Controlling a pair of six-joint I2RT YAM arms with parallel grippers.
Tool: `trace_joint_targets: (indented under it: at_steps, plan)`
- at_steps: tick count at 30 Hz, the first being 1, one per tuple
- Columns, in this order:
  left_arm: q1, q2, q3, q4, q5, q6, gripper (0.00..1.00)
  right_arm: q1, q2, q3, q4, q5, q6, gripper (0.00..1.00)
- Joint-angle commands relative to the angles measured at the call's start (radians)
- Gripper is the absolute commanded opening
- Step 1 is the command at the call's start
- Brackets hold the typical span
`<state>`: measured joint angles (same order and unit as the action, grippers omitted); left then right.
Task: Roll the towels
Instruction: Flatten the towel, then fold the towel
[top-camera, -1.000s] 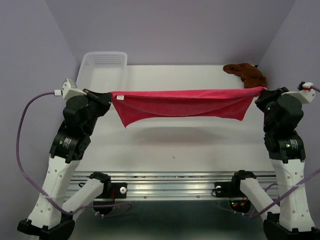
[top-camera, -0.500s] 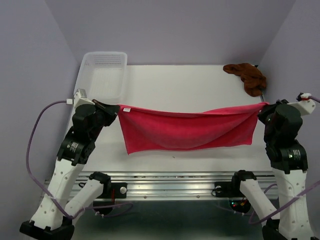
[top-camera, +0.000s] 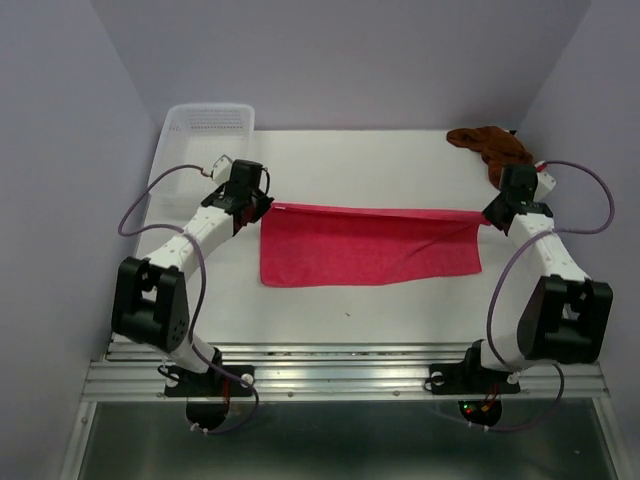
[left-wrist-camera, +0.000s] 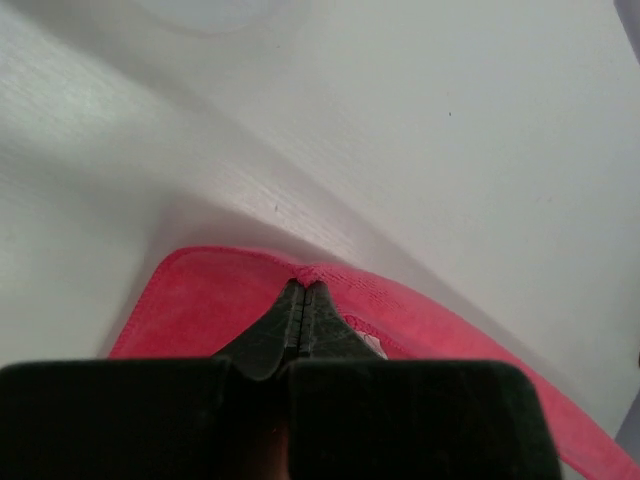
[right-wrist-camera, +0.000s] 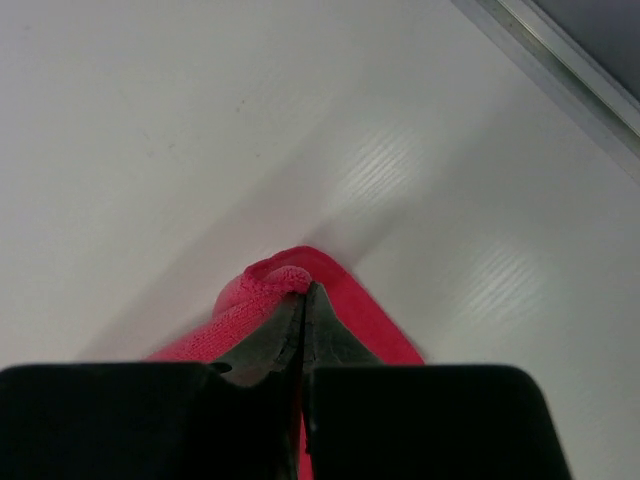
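Observation:
The pink-red towel (top-camera: 370, 247) lies partly on the white table, its far edge pulled taut between both arms. My left gripper (top-camera: 268, 205) is shut on the towel's far left corner (left-wrist-camera: 305, 272). My right gripper (top-camera: 482, 215) is shut on the far right corner (right-wrist-camera: 275, 278). In each wrist view the black jaws stand pressed together with pink cloth pinched at their tips. The rust brown towel (top-camera: 493, 148) lies crumpled at the table's far right corner, apart from both grippers.
A white perforated basket (top-camera: 205, 137) stands at the far left corner of the table (top-camera: 350, 300), just behind the left arm. Purple walls close in both sides. A metal rail (top-camera: 340, 362) runs along the near edge.
Both arms have reached forward and down, carrying the pink-red towel from hanging in the air to lying partly on the table. Both grips have stayed shut on its corners.

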<state>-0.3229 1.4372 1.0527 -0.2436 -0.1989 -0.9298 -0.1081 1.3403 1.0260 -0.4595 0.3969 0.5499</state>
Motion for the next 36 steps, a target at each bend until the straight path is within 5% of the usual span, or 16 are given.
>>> trace_joint_targets:
  at_steps: [1, 9, 20, 36]
  plan:
    - [0.012, 0.142, 0.177, 0.076, -0.096, 0.023, 0.00, -0.080, 0.140, 0.088, 0.186, -0.134, -0.011, 0.01]
    - [0.035, 0.408, 0.403, 0.064, -0.094, 0.051, 0.00, -0.111, 0.410, 0.313, 0.239, -0.253, -0.099, 0.01]
    - [0.051, 0.509, 0.521, 0.060, -0.131, 0.066, 0.00, -0.120, 0.687, 0.607, 0.182, -0.448, -0.125, 0.01]
    - [0.056, 0.434, 0.412, 0.063, -0.063, 0.088, 0.00, -0.139, 0.631, 0.596, -0.011, -0.493, -0.168, 0.01]
